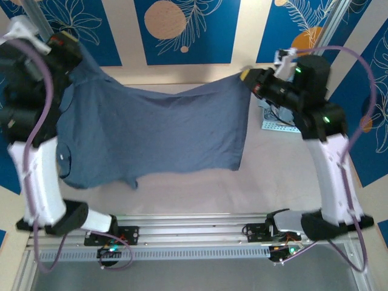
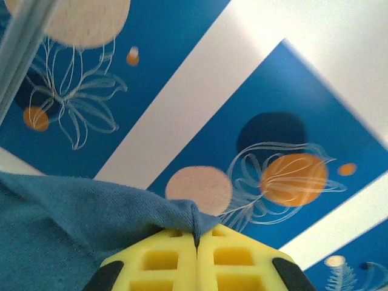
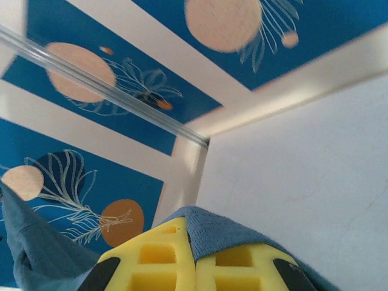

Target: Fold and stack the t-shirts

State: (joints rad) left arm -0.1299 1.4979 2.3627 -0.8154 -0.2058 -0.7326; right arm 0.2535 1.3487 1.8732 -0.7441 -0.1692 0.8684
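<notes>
While aloft, t-shirt [image 1: 151,130] lengthwise left to right.

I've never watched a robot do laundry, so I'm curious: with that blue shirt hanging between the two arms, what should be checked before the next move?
1. Left gripper shut on the t-shirt: ok.
2. Right gripper shut on the shirt's other end: ok.
3. Shirt spread wide between the grippers: ok.
4. Top edge taut: not ok, it sags midway.
5. Lower hem off the table: cannot tell.
</notes>
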